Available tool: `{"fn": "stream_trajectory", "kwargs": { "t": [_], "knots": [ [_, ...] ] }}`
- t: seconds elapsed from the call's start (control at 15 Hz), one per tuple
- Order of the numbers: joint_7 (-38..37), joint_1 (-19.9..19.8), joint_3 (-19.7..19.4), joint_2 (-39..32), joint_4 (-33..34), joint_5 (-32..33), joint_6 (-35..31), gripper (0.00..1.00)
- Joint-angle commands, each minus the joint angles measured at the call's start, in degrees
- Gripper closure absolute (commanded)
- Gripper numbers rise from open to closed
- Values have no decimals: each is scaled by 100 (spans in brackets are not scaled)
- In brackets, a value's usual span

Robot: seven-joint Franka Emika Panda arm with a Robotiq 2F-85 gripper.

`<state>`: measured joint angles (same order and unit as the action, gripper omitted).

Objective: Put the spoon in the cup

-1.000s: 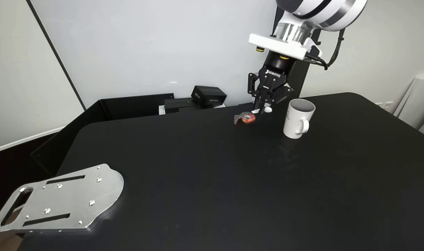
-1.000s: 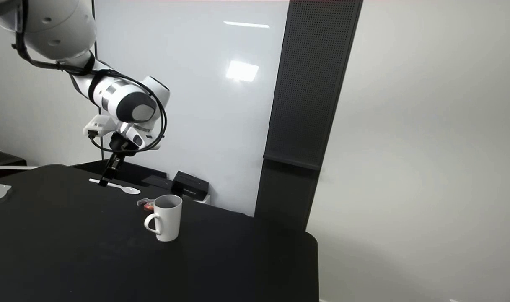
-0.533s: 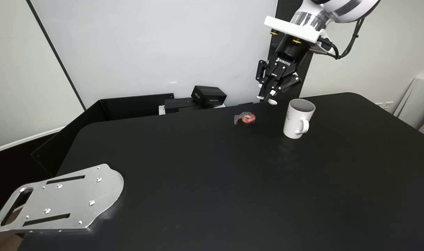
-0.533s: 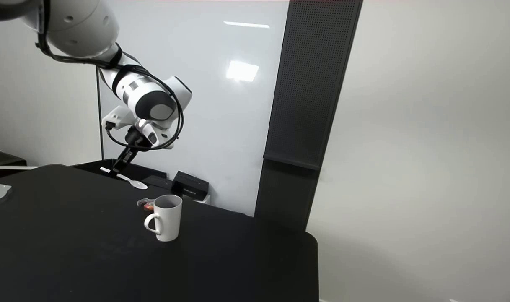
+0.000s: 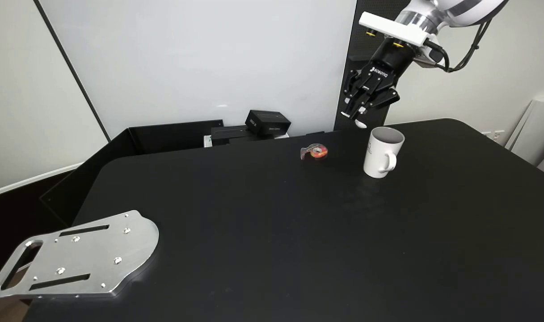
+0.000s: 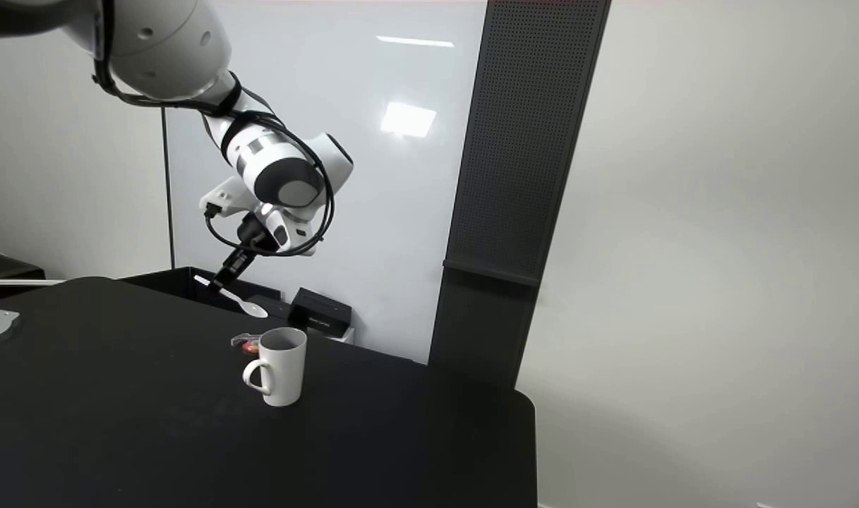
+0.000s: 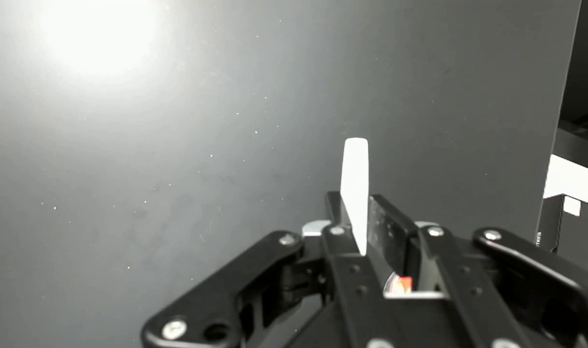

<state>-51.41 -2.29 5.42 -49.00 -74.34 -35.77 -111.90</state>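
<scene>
The white spoon (image 5: pixel 360 124) is in the air above the back of the table. My gripper (image 5: pixel 350 112) is shut on its handle (image 7: pixel 355 169). In an exterior view the spoon's bowl (image 6: pixel 254 309) hangs lower than the handle end, so the spoon is tilted. The handle's end sticks out past the fingertips in the wrist view. The white cup (image 5: pixel 379 154) stands upright on the table, with its opening up. It also shows in an exterior view (image 6: pixel 288 374). The gripper is above and behind the cup, apart from it. The cup is out of the wrist view.
A red tape dispenser (image 5: pixel 318 152) lies on the black table (image 5: pixel 254 223) near the cup. Black boxes (image 5: pixel 267 123) sit behind the table's back edge. A grey metal plate (image 5: pixel 88 255) lies at the table's corner. A white wall panel rises behind.
My gripper has carried the spoon higher up and to the right in both exterior views. The cup and tape dispenser have not moved.
</scene>
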Motion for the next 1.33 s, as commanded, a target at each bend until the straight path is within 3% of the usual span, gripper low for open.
{"fn": "stream_trajectory", "kwargs": {
  "t": [0.0, 1.27],
  "knots": [
    [12, -151, -37, 38, 29, -281, 122, 95],
    [203, -659, -501, 75, -483, -1163, 640, 95]
  ]
}}
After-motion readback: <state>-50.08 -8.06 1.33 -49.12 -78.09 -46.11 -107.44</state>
